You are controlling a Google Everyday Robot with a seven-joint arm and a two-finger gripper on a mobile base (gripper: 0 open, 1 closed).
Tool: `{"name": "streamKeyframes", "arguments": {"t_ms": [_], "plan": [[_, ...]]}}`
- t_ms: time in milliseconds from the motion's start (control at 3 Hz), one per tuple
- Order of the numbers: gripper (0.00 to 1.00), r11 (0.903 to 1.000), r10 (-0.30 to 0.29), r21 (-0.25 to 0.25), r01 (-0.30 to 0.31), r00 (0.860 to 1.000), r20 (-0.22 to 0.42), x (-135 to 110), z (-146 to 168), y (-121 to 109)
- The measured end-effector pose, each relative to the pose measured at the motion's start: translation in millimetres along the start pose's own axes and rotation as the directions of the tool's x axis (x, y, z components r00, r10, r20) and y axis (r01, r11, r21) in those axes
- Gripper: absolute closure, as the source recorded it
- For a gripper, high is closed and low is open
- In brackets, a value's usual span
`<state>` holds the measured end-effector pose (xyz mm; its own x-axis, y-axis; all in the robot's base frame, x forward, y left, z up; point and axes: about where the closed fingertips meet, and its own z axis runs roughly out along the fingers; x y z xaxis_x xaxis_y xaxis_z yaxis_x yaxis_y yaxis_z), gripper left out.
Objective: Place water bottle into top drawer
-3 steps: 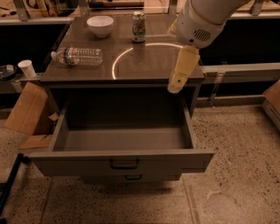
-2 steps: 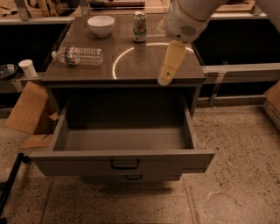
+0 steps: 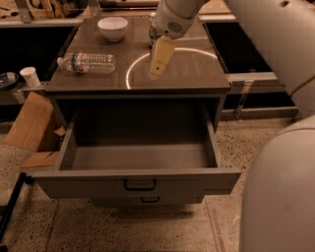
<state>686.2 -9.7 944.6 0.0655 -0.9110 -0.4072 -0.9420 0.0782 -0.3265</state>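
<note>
The water bottle (image 3: 88, 62) lies on its side in the upper left of the frame. It rests on the left part of the dark tabletop (image 3: 197, 74), with its white cap pointing toward the left edge. A white bowl (image 3: 112, 28) stands on the same surface above and slightly right of the bottle, apart from it.

The end effector (image 3: 156, 71) hangs over the middle of the tabletop at upper centre, a pale tan piece angled down and slightly left from the white arm (image 3: 177, 15) that enters from the top. It is to the right of the bottle and well apart from it, with bare tabletop between them. It holds nothing. From this angle I cannot tell whether it is spread or pressed together. Its tip is seen just inside the left side of a bright ring of light (image 3: 129, 74) reflected on the surface.

Below the tabletop, the top drawer (image 3: 74, 184) stands pulled out toward the bottom of the frame. Its grey interior is open to view, and a dark bar handle (image 3: 140, 185) sits at the centre of its front. A narrower drawer front with a smaller handle (image 3: 150, 200) shows just beneath it.

At the left edge, a white cup (image 3: 30, 76) stands on a lower ledge beside the cabinet. Brown cardboard (image 3: 29, 123) leans against the cabinet's left side on the speckled floor. The robot's pale body (image 3: 280, 197) fills the lower right corner.
</note>
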Motion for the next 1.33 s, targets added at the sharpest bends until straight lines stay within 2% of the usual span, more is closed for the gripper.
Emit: {"name": "streamKeyframes", "arguments": {"t_ms": [333,1000,1333], "plan": [[0.0,0.9976,0.069,-0.004,-0.068,0.996,0.057,-11.7,42.1,-22.5],[0.0,0.9984,0.056,-0.015,-0.055,0.997,0.059,-17.1,54.2,-25.2],[0.0,0.9997,0.021,-0.018,-0.019,0.995,0.093,-39.2,76.9,-38.0]]}}
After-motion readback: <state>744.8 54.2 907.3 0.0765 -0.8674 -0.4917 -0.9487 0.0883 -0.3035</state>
